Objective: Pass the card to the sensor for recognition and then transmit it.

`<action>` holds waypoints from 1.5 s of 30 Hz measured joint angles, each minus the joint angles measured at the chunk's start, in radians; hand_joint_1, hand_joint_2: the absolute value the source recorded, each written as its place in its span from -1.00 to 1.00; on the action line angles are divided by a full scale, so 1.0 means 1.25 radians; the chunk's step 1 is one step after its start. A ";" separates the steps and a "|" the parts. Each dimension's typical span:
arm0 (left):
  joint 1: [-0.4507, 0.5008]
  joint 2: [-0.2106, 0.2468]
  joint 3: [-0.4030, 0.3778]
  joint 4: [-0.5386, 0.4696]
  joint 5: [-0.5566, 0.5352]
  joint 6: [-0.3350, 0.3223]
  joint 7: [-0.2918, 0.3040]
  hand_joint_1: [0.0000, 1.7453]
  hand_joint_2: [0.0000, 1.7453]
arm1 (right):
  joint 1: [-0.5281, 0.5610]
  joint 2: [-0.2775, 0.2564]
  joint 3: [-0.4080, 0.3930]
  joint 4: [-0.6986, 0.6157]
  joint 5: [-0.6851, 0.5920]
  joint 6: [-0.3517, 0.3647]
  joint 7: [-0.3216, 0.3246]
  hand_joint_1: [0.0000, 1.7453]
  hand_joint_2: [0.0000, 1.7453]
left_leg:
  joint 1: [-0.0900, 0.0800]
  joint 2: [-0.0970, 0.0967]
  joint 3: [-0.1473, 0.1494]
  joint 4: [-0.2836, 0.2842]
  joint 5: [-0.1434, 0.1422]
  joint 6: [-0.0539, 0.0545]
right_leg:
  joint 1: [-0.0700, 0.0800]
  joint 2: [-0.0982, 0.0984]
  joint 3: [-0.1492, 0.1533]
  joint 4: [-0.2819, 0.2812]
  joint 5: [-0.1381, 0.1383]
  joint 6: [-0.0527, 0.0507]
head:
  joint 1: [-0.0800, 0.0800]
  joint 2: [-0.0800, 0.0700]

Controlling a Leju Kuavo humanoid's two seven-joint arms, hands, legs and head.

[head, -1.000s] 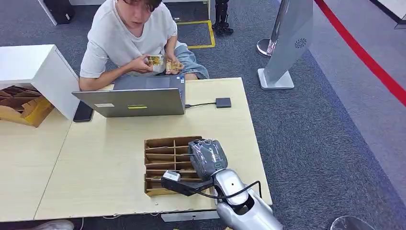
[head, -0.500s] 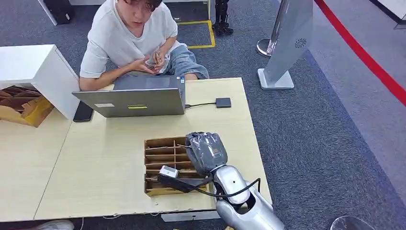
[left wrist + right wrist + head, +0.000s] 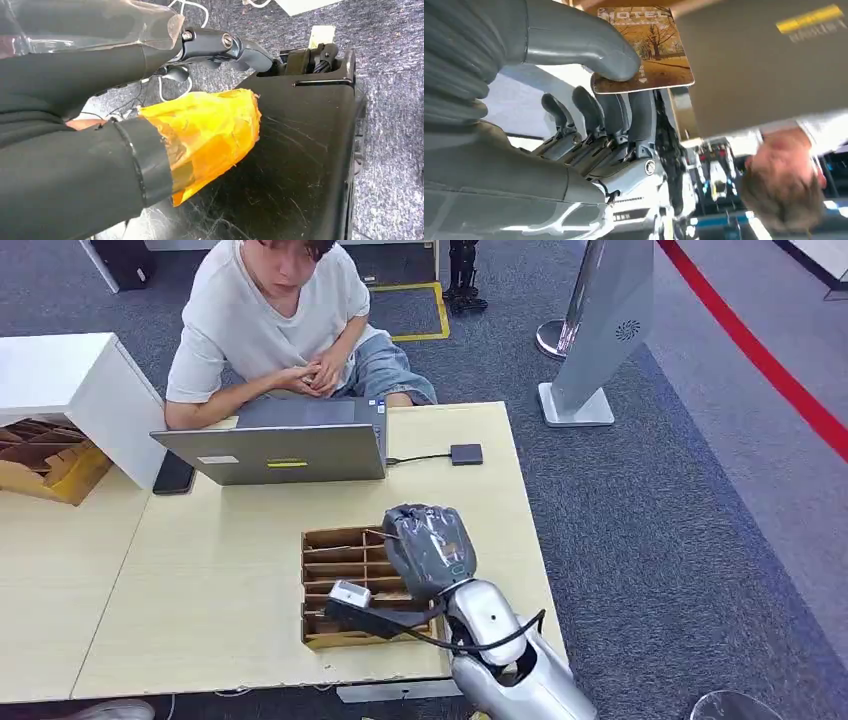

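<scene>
Nearest the robot, above the cardboard divider tray (image 3: 345, 580) on the desk (image 3: 200, 570), the card (image 3: 644, 50) is pinched by the right robot hand (image 3: 428, 548) between thumb (image 3: 584, 45) and fingers (image 3: 634, 120). The card is judged thin, light, stiff and slick, best gripped flat across its faces. Farther off, the sensor (image 3: 466, 454) lies beside the laptop (image 3: 275, 445). The left robot hand (image 3: 100, 150) hangs low; it is open.

Light wood table (image 3: 200, 570) on grey carpet (image 3: 650, 540). White cabinet (image 3: 70, 390) far left, grey kiosk stand (image 3: 600, 330) far right, red barrier belt (image 3: 760, 355) beyond it. Person (image 3: 270, 320) seated behind open laptop (image 3: 275, 445).
</scene>
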 joint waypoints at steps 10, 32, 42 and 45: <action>0.000 0.001 0.000 0.000 0.002 0.002 0.000 -1.00 -1.00 | -0.006 -0.010 -0.002 -0.137 -0.009 -0.013 -0.020 0.74 1.00 | 0.000 0.000 0.000 0.000 0.000 0.000 | 0.000 0.000 0.000 0.000 0.000 0.000 | 0.000 0.000; -0.020 -0.010 -0.033 0.000 -0.044 -0.027 -0.040 -1.00 -1.00 | -0.165 0.043 0.021 -0.040 -0.019 0.050 0.015 0.78 1.00 | 0.000 0.000 0.000 0.000 0.000 0.000 | 0.000 0.000 0.000 0.000 0.000 0.000 | 0.000 0.000; -0.027 -0.012 -0.059 0.000 -0.056 -0.034 -0.051 -1.00 -1.00 | -0.218 0.077 0.015 0.069 -0.023 0.064 0.044 0.76 1.00 | 0.000 0.000 0.000 0.000 0.000 0.000 | 0.000 0.000 0.000 0.000 0.000 0.000 | 0.000 0.000; -0.028 -0.012 -0.060 0.000 -0.056 -0.034 -0.052 -1.00 -1.00 | -0.223 0.081 0.012 0.087 -0.023 0.065 0.045 0.76 1.00 | 0.000 0.000 0.000 0.000 0.000 0.000 | 0.000 0.000 0.000 0.000 0.000 0.000 | 0.000 0.000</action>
